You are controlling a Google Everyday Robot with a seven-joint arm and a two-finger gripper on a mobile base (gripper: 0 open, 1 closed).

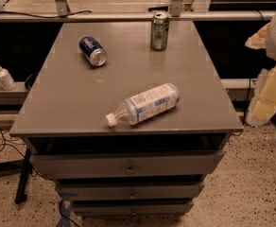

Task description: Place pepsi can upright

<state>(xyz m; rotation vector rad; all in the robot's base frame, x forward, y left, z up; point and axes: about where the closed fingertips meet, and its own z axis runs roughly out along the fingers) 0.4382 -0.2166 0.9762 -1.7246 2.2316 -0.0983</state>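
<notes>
The pepsi can (92,50), dark blue with white logo marks and a silver end rim, lies on its side at the back left of the grey cabinet top (72,103). Its silver end faces the front right. My gripper (266,79), pale cream and close to the camera, is at the right edge of the view. It is off the cabinet's right side, far from the can and holding nothing that shows.
A green can (159,30) stands upright at the back centre. A clear plastic bottle (145,105) with a white cap lies on its side near the front edge. Drawers sit below the top. A white dispenser bottle (2,75) stands on a ledge at left.
</notes>
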